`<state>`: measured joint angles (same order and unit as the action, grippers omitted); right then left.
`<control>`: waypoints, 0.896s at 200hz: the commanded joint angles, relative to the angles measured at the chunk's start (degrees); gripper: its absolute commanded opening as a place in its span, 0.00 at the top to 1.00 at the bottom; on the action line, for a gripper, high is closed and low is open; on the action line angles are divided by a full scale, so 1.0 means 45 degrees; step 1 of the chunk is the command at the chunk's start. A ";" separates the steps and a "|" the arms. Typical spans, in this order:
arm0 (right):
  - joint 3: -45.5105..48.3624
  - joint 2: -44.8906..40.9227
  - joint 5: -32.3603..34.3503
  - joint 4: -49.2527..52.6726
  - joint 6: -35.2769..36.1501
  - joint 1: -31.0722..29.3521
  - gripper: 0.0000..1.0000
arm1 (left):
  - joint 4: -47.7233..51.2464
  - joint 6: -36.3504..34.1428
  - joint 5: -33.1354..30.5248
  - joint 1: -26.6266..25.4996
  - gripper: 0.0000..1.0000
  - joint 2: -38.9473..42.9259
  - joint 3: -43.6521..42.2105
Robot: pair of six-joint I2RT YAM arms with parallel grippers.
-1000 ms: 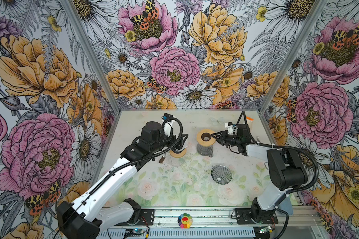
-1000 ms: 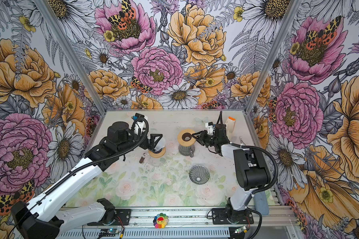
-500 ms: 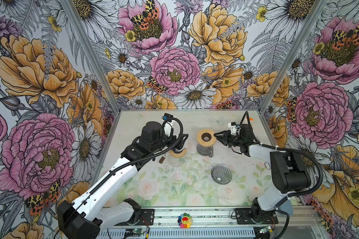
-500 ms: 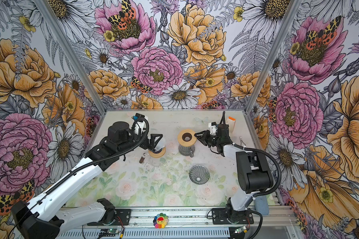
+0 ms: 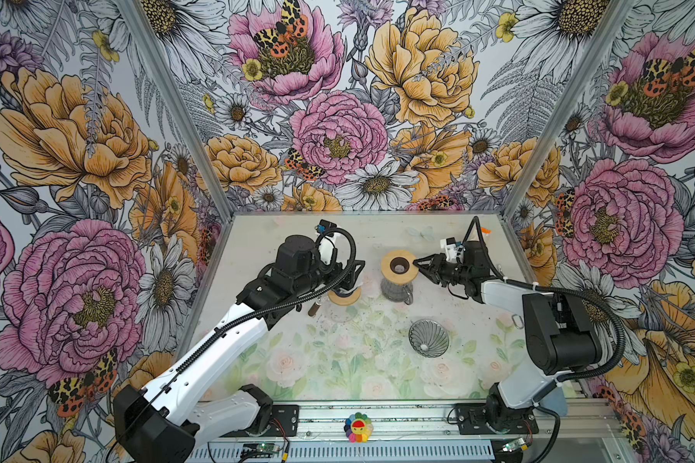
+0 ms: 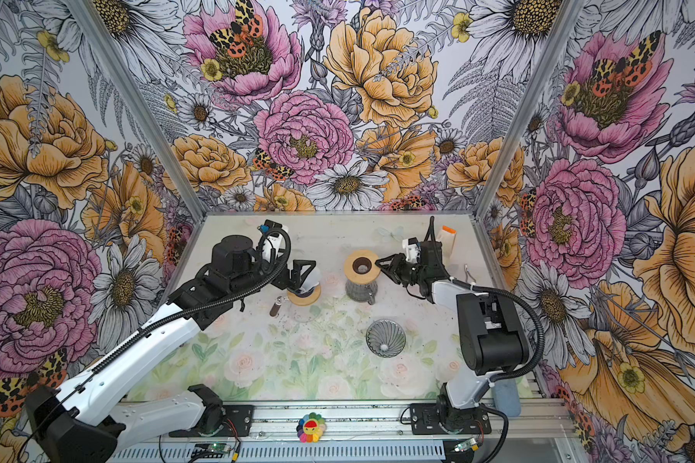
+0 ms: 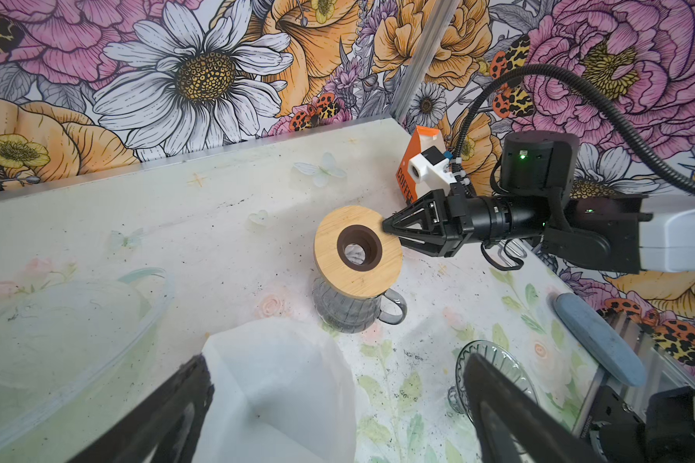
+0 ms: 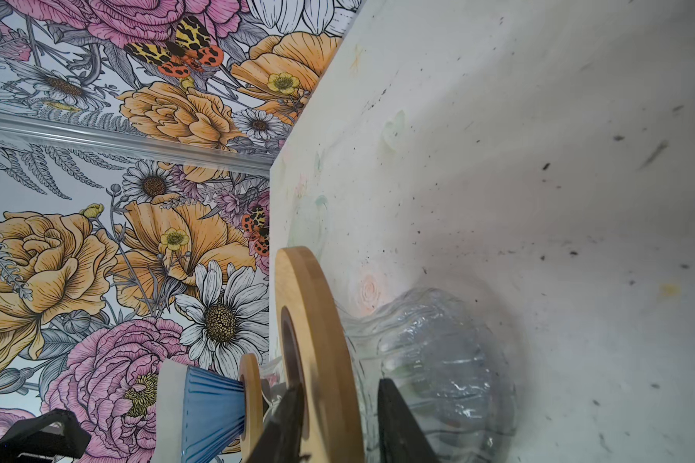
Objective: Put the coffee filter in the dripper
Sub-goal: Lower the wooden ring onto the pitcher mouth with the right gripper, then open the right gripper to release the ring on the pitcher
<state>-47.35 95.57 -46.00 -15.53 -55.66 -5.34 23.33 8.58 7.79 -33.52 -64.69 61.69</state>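
A white paper coffee filter (image 7: 281,385) stands in a blue ribbed dripper (image 8: 213,405) whose wooden ring (image 5: 344,296) rests on a clear glass. My left gripper (image 7: 336,360) hangs just above it, open wide, one finger on each side of the filter (image 6: 313,280) and not pressing it. My right gripper (image 8: 340,385) is open a little, its jaws astride the rim of the wooden lid (image 8: 318,320) on a glass carafe (image 5: 396,286). A gap shows beside one finger. In both top views the right gripper (image 5: 418,262) (image 6: 380,262) points left at that lid.
A second, grey glass ribbed dripper (image 5: 428,336) lies on the table in front of the carafe. A small brown cylinder (image 6: 274,309) sits left of the blue dripper. An orange and white coffee carton (image 7: 414,168) stands at the back right. A clear bowl (image 7: 69,328) sits nearby.
The right gripper's jaws have spread slightly around the lid's rim, and its wrist has shifted a little. The left arm has not moved.
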 commanded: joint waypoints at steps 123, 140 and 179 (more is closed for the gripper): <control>0.0432 -0.0641 -0.0192 -0.0056 0.0181 -0.0256 0.76 | 0.0049 0.0000 0.0168 0.0007 0.01 -0.0027 0.0101; 0.0540 -0.0705 -0.0179 -0.0053 0.0160 -0.0276 0.76 | 0.0029 0.0016 0.0186 0.0007 0.01 -0.0038 0.0130; 0.0677 -0.0927 -0.0150 -0.0045 0.0086 -0.0325 0.77 | 0.0004 0.0008 0.0159 0.0012 0.01 0.0092 -0.0019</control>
<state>-45.10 93.67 -46.35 -15.44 -55.53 -6.33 23.33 8.58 7.79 -33.52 -64.77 61.69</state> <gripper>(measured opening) 0.233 0.987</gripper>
